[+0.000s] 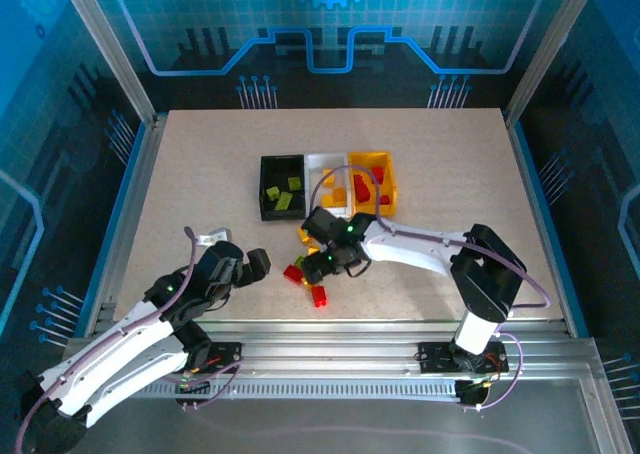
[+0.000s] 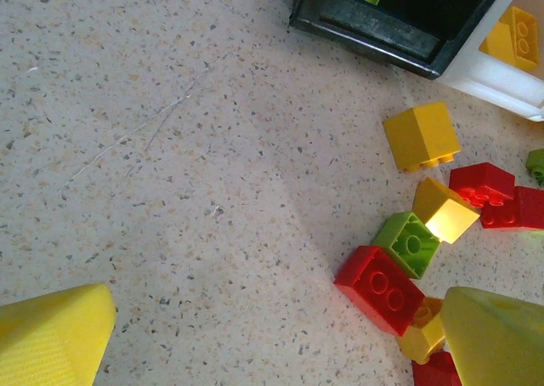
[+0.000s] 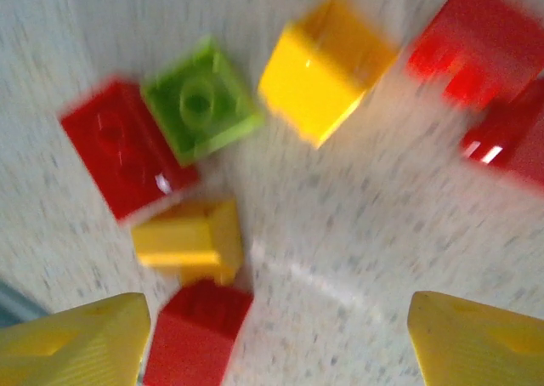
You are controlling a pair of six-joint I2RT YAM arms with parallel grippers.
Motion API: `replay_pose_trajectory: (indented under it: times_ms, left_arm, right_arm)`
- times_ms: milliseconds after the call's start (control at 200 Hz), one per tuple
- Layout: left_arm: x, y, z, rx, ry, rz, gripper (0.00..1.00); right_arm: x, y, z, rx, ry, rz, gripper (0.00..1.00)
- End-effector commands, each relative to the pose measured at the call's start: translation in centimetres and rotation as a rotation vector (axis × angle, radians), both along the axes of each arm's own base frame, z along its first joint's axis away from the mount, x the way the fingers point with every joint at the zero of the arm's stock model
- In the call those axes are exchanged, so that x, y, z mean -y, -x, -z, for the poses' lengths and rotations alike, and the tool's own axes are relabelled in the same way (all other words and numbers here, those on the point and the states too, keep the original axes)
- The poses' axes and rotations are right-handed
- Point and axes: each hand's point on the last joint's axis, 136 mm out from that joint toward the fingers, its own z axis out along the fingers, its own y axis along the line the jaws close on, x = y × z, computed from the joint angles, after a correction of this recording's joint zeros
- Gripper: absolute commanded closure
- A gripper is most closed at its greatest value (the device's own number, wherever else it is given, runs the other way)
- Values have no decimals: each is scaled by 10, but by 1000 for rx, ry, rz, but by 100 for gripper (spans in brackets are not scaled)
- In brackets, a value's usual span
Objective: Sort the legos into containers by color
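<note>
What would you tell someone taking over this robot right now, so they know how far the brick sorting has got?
The left gripper is open and empty, over bare table beside the loose bricks.
The right gripper is open and empty, right above those bricks.
Done: lime bricks lie in the black bin, yellow-orange bricks in the white bin, and red bricks in the yellow-orange bin.
Left: a mixed cluster of red, yellow and green on the table in front of the bins.
</note>
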Motion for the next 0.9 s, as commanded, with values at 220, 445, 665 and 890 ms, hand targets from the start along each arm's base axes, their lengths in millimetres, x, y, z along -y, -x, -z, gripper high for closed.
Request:
replay_pose_trajectory:
  times_ms: [220, 445, 665, 890]
  left_arm:
    - [-5, -2, 5, -6, -4, -43, 1]
    - [-6, -2, 8, -14, -18, -42, 1]
    - [-7, -4, 8, -12, -19, -46, 1]
    - [-5, -4, 9, -19, -14, -38, 1]
  right_arm:
    - [-28, 28, 9, -41, 12, -128, 21]
    - [-19, 37, 28, -78, 97, -150, 31]
    - [-9, 43, 37, -90, 144, -156, 53]
    - [-2, 39, 18, -27, 87, -130, 69]
